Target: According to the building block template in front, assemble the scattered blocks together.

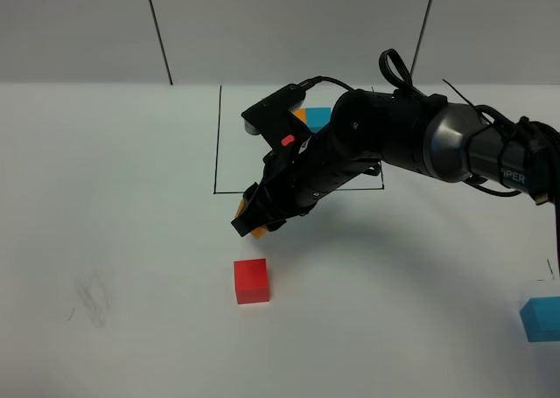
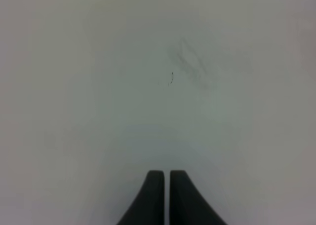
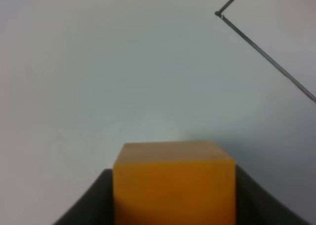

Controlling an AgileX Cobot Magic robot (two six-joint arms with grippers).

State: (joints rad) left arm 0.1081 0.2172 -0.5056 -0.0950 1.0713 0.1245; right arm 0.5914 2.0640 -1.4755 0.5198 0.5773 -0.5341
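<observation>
My right gripper (image 1: 252, 225) reaches across the middle and is shut on the orange block (image 3: 174, 180), which sits between its dark fingers (image 3: 91, 200) just above the table. In the exterior high view only a sliver of the orange block (image 1: 259, 233) shows under the gripper. The red block (image 1: 252, 281) lies on the table just in front of it. Far off at the right edge sits the light blue block (image 1: 541, 319). The building block template (image 1: 318, 115) stands at the back inside a black-lined rectangle, mostly hidden by the right arm. My left gripper (image 2: 164, 185) is shut and holds nothing.
The rectangle's black outline (image 1: 217, 153) runs behind the right gripper, and one corner of it (image 3: 217, 13) shows in the right wrist view. Faint grey smudges (image 1: 92, 302) mark the white table at front left. A pale wall closes the back.
</observation>
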